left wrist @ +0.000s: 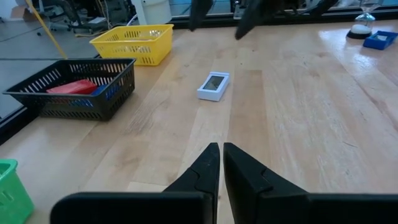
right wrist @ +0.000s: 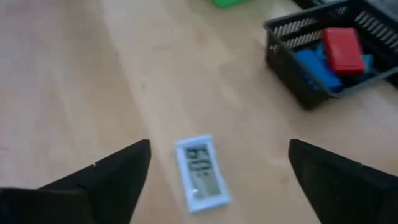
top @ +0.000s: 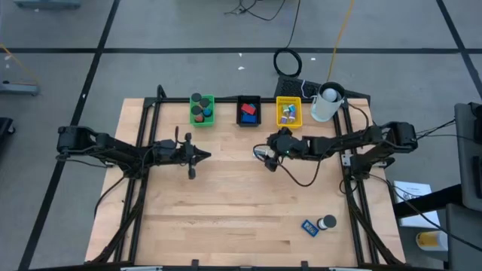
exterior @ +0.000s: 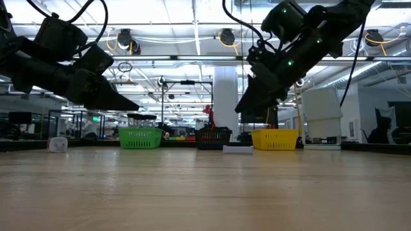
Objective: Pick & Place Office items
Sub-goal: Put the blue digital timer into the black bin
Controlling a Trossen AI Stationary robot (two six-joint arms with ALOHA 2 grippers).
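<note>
A small white device with a grey display [right wrist: 202,173] lies flat on the bare wood near the table's middle [top: 260,153], [left wrist: 213,86], [exterior: 237,149]. My right gripper [right wrist: 217,171] hovers open above it, a finger on either side, touching nothing [top: 266,157]. My left gripper [left wrist: 221,158] is shut and hangs over the table left of centre [top: 203,156], apart from everything. A blue block [top: 309,226] and an hourglass rest near the near right corner. Other items fill the green tray [top: 202,110], black tray [top: 248,111] and yellow tray [top: 288,112].
The three trays stand in a row along the far edge, with a white cup [top: 325,104] to the right of the yellow one. The black tray [right wrist: 329,56] holds red and blue blocks close to my right gripper. Bare wood spreads across the middle and near side.
</note>
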